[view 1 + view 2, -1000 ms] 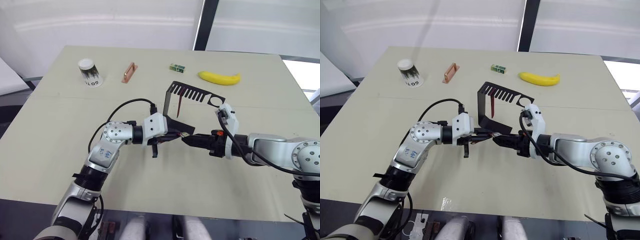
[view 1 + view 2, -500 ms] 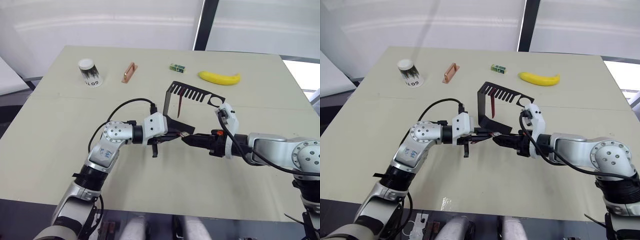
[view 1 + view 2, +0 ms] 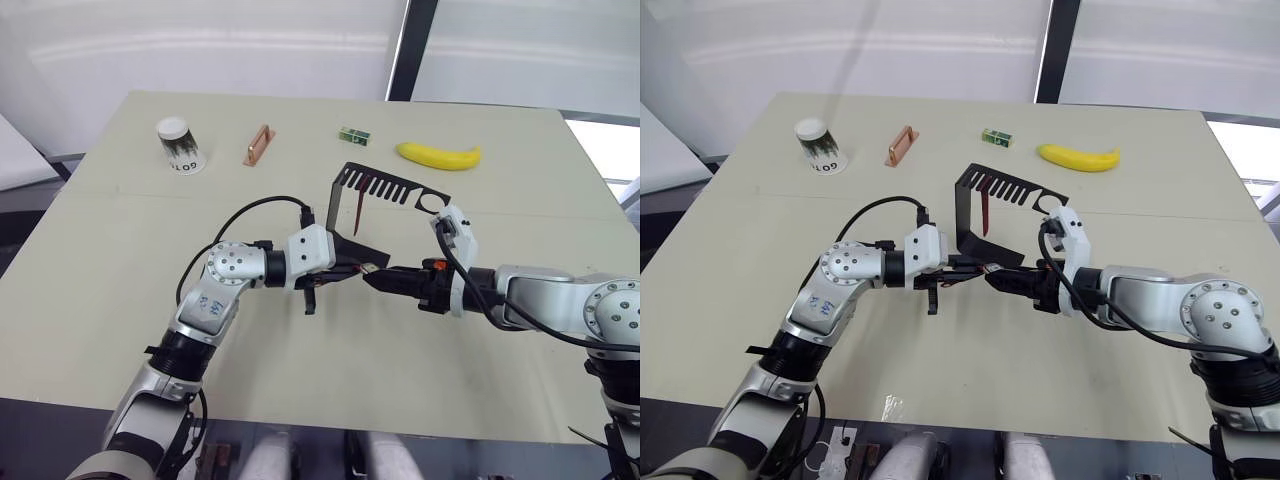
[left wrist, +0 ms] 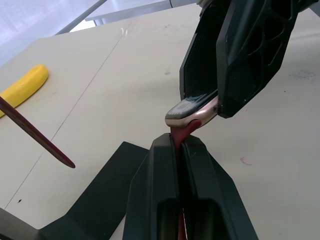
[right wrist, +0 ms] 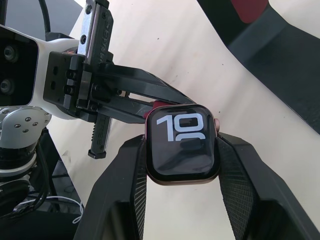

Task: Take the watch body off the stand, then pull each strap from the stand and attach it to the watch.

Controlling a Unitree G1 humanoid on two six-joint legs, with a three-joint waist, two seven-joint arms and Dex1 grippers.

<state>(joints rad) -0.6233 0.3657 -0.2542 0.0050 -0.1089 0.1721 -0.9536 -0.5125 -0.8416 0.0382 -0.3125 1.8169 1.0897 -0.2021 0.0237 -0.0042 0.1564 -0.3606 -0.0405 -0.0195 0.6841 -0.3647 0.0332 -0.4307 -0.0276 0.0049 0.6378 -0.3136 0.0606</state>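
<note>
The watch body (image 5: pixel 182 143) is squeezed between the right gripper's (image 5: pixel 181 165) fingers, above the table. A dark red strap (image 4: pixel 181 134) is pinched in the left gripper (image 4: pixel 178 145), its tip probably touching the watch's edge. The other strap (image 3: pixel 359 211) is hung on the stand (image 3: pixel 380 184).

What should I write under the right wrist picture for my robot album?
Right gripper clamps the watch body while the left gripper pushes a red strap against its edge.
</note>
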